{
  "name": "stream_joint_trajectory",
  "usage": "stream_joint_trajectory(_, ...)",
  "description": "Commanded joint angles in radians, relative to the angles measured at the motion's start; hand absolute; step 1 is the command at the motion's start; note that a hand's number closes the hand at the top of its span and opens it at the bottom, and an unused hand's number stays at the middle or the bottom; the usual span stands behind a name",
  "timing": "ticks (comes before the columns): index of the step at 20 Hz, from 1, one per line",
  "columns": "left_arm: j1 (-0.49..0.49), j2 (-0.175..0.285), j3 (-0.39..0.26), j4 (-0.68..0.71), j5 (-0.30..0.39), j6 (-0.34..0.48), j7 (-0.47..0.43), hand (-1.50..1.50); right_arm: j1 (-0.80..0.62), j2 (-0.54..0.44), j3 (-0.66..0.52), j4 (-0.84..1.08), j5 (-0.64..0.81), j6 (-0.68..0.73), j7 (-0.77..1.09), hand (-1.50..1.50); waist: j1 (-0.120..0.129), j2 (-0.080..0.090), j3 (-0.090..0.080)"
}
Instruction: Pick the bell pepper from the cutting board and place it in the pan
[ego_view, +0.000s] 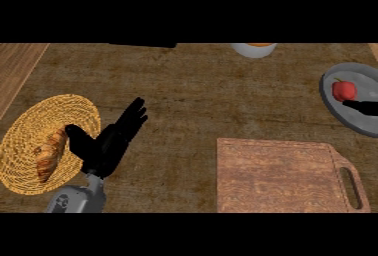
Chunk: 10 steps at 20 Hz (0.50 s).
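Observation:
The red bell pepper (343, 90) lies inside the grey pan (353, 120) at the right edge of the head view. Only a small part of my right hand (363, 107) shows, at the right edge over the pan. Its straight fingers reach left, just below the pepper and not wrapped round it. The wooden cutting board (280, 175) at lower right has nothing on it. My left hand (109, 142) hovers open at the left, fingers spread and pointing up, beside the woven mat.
A round woven mat (29, 130) at the left holds a bread roll (50, 155). A white bowl (255, 49) stands at the counter's far edge. A lighter wooden strip (16, 65) runs along the counter's left side.

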Motion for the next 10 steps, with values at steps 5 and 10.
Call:
stream_joint_trajectory(5,0.009,-0.013,-0.018,-0.016,-0.014,0.006,-0.007,0.0,0.033,-0.098,-0.041,0.049,-0.047,0.313,0.003,-1.5,0.002,0.006,0.003)
stream_joint_trajectory(10,0.037,0.007,-0.002,-0.016,-0.001,-0.009,-0.004,0.0,0.119,-0.166,-0.032,0.043,-0.041,0.492,-0.087,-1.5,-0.012,0.001,0.004)
